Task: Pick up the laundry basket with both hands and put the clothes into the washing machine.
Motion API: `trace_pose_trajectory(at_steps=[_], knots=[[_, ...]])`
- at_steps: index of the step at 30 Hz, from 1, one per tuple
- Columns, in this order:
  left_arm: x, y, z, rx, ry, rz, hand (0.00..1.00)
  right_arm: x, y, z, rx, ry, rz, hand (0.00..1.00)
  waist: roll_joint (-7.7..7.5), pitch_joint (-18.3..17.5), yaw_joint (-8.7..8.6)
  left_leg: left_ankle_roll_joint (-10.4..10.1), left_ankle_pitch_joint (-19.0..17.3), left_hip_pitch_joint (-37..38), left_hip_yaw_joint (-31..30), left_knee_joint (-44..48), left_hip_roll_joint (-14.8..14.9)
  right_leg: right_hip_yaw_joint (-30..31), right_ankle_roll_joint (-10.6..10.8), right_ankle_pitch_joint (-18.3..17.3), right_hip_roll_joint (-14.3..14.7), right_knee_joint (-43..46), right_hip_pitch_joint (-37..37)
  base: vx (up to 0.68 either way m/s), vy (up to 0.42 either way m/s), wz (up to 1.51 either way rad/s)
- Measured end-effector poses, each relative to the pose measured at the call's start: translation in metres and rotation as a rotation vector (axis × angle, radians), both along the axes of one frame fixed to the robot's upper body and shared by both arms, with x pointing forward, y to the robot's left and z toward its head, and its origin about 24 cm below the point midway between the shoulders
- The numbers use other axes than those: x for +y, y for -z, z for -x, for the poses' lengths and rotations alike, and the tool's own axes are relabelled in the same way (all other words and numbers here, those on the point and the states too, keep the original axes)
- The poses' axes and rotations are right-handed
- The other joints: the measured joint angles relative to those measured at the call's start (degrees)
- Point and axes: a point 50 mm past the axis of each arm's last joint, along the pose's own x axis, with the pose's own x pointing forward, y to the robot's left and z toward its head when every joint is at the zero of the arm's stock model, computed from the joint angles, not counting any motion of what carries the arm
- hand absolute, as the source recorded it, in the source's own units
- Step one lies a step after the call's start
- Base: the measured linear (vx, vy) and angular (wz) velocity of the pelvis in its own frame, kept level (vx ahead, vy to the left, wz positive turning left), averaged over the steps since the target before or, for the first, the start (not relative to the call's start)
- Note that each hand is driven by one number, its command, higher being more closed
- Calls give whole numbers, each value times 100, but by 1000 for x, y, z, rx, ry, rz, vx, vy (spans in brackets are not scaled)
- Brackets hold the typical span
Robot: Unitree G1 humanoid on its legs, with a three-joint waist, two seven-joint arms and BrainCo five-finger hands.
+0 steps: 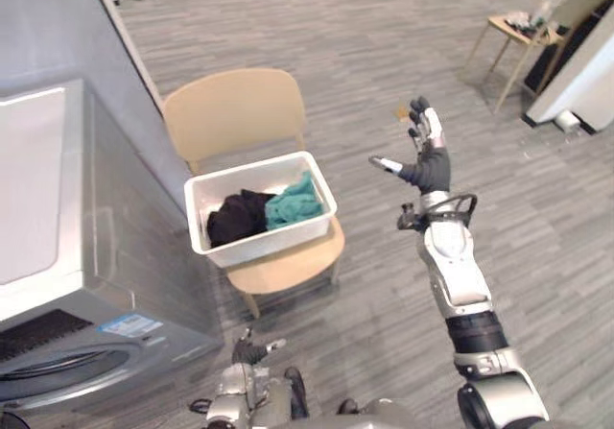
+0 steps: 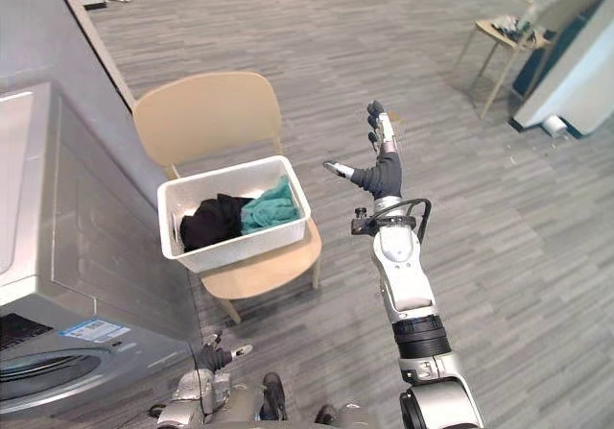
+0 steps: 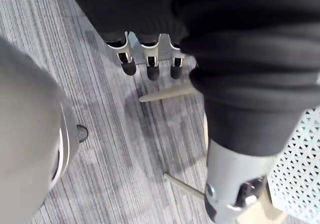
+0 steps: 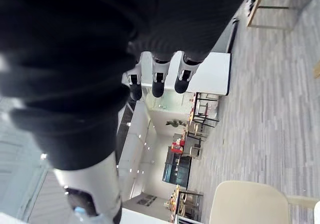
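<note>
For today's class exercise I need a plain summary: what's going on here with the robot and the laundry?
Nothing is held yet. The white laundry basket sits on a wooden chair beside the washing machine, with black clothes and a teal garment inside. The right hand is raised and open, right of the basket, touching nothing. The left hand hangs low, open.

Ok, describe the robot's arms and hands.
The right arm is a silver-grey segmented shell with a black band partway along. The right hand has silver fingers with dark tips and a dark ribbed cover over back and wrist. The left hand matches.
</note>
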Motion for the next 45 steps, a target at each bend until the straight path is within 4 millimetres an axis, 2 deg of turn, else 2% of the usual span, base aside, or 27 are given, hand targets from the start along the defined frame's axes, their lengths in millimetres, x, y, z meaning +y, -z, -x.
trace_pose_trajectory(at_steps=[1,3,7,8,9,10,11,12,14,18,19,20,21,22,24,27,29,32,35,38,40,42,45], knots=[[7,2,3,20,3,-27,0,1,2,0,6,-20,53,0,-61,-45,7,-8,-6,69,-191,-108,-5,23,-66,-193,-90,234,-123,179,-43,58],[14,3,7,41,-3,-58,0,2,4,0,13,-39,105,0,-128,-82,17,-34,-7,66,-495,-158,11,280,-124,-267,-241,215,-346,183,-70,77],[22,6,14,67,-28,-68,0,0,13,-2,54,-47,155,0,-150,-97,13,-203,-36,77,-1150,-79,87,1323,66,-213,-385,-216,-735,180,-138,94],[26,7,18,76,-58,-67,0,1,13,-2,59,-56,160,0,-176,-111,11,-350,-47,79,-1387,-15,124,1635,257,-94,-411,-457,-823,170,-217,88],[28,7,20,81,-75,-66,0,1,14,-2,62,-65,166,0,-205,-127,11,-409,-59,78,-1477,14,122,1713,351,-19,-438,-582,-805,225,-379,116],[35,8,23,85,-114,-71,0,1,14,-2,67,-81,183,0,-361,-181,37,-597,-153,56,-1655,161,80,1859,452,478,-489,-929,-781,152,-328,83],[40,7,23,83,-129,-79,0,2,14,-1,68,-92,186,0,-482,-208,49,-681,-200,54,-1681,205,29,1845,518,839,-539,-1047,-771,181,-457,92],[48,5,23,78,-152,-93,0,5,15,-1,69,-114,203,0,-621,-223,61,-864,-316,28,-1840,341,43,1765,700,766,-598,-1101,-681,113,-338,50],[52,5,26,80,-183,-95,0,7,16,0,75,-150,229,0,-499,-241,93,-1072,-280,-128,-2107,384,381,1484,538,741,-248,-1241,-597,86,-340,42],[54,5,24,72,-191,-99,0,-13,12,0,79,-153,314,0,-487,-210,57,-1488,35,-290,-2735,-74,792,702,202,635,143,-1336,-502,44,-304,71],[54,4,24,71,-191,-99,0,-15,11,0,76,-149,323,0,-487,-203,69,-1496,89,-345,-2756,-84,821,599,156,605,155,-1323,-477,1,-205,86],[54,3,21,63,-189,-99,0,-19,9,0,70,-140,341,0,-502,-142,69,-1397,228,-447,-2622,-57,839,373,79,535,120,-1310,-402,-21,-159,83],[54,2,19,53,-189,-98,0,-23,9,-1,73,-130,354,0,-513,-94,66,-1293,285,-495,-2311,-49,915,219,59,502,71,-1313,-363,-46,-139,103],[53,1,17,40,-191,-97,0,-28,9,-3,82,-114,369,0,-455,-4,64,-1106,234,-528,-1672,-19,1061,22,29,476,40,-1303,-316,-38,-77,76],[57,-2,13,14,-205,-101,0,-33,12,-14,119,-90,392,0,-404,163,131,-1128,381,-535,-1326,-40,1159,-62,48,446,3,-1232,-330,-54,-10,41],[67,-6,11,-2,-205,-129,0,-34,12,-37,174,-61,533,0,-337,485,228,-1201,433,-763,-1366,-17,1011,-65,82,425,-171,-1027,-546,-127,79,17],[75,-8,10,-1,-201,-154,0,-48,-12,-57,164,24,669,0,-240,890,335,-1201,580,-1160,-1496,94,880,-151,131,468,-353,-864,-911,-122,121,32],[81,-13,6,-36,-220,-162,0,-63,-32,-74,191,126,727,0,-202,1290,548,-1193,722,-1464,-1580,94,796,-225,141,596,-421,-911,-1144,-34,60,20],[81,-19,-1,-85,-234,-153,0,-65,-46,-82,186,166,741,0,-194,1430,652,-1168,771,-1725,-1593,96,771,-242,144,734,-415,-1037,-1347,-15,54,0],[80,-24,-9,-139,-249,-142,0,-73,-55,-89,208,224,735,0,-126,1505,666,-1114,823,-1977,-1625,66,734,-287,186,973,-358,-1389,-1434,6,74,0],[78,-29,-19,-178,-262,-132,0,-84,-77,-95,205,291,730,0,-53,1559,690,-1075,885,-2284,-1587,42,707,-273,206,1279,-299,-1796,-1607,-19,106,-12],[77,-36,-34,-233,-269,-119,0,-93,-96,-97,185,347,739,0,-30,1723,786,-1051,973,-2344,-1510,-73,699,-224,211,1526,-241,-2138,-1622,-43,66,-17],[74,-42,-45,-277,-273,-107,0,-94,-104,-98,179,373,771,0,-28,1780,821,-1037,1027,-2474,-1473,-138,693,-209,207,1686,-203,-2377,-1710,-38,25,-9]])
